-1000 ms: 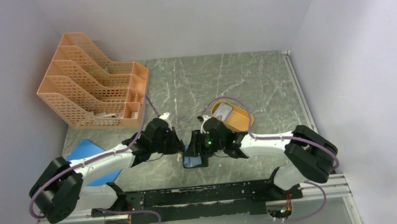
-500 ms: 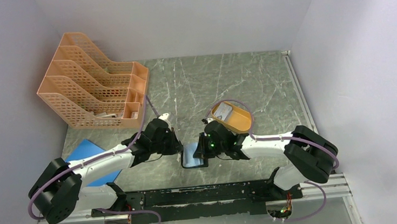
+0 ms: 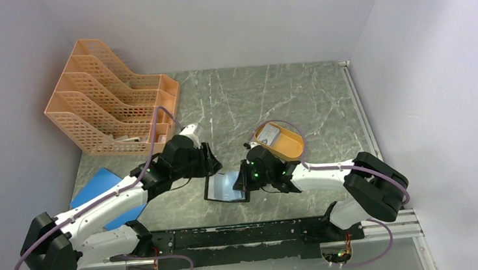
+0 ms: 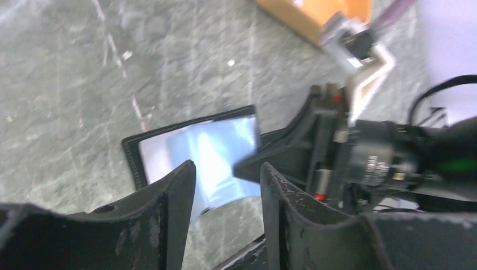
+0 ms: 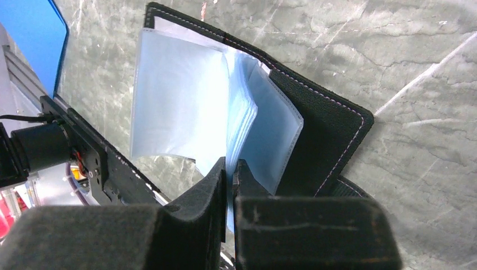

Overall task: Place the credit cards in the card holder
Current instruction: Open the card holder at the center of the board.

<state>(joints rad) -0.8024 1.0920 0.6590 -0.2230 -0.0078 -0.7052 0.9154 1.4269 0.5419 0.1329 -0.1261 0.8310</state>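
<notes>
The small black leather-like bifold card holder (image 3: pixel 227 188) lies splayed open on the grey marbled table (image 3: pixel 298 97), just ahead of the arm bases and between the two grippers, its clear plastic pockets (image 5: pixel 183 107) fanned up. The right gripper (image 5: pixel 230 166) is pinched nearly closed on the edge of one sleeve, lifting it off the stack; that looks to me like a pocket being held ready. The left gripper (image 4: pixel 226 167) hangs over the holder's far left corner, fingers moderately apart, nothing between them. So there's no card in any pocket I can see and none in either gripper: the opening is done, all the loading is left. And what I take for the credit cards (image 3: pixel 270 133) is a pale rectangle lying in the orange oval tray (image 3: pixel 290 147) just behind the right gripper, though from above it's too small to be sure. Far left, the orange mesh file rack (image 3: pixel 110 113) holds something pale in its front slot, and a flat blue sheet (image 3: pixel 97 183) lies by the left arm.
</notes>
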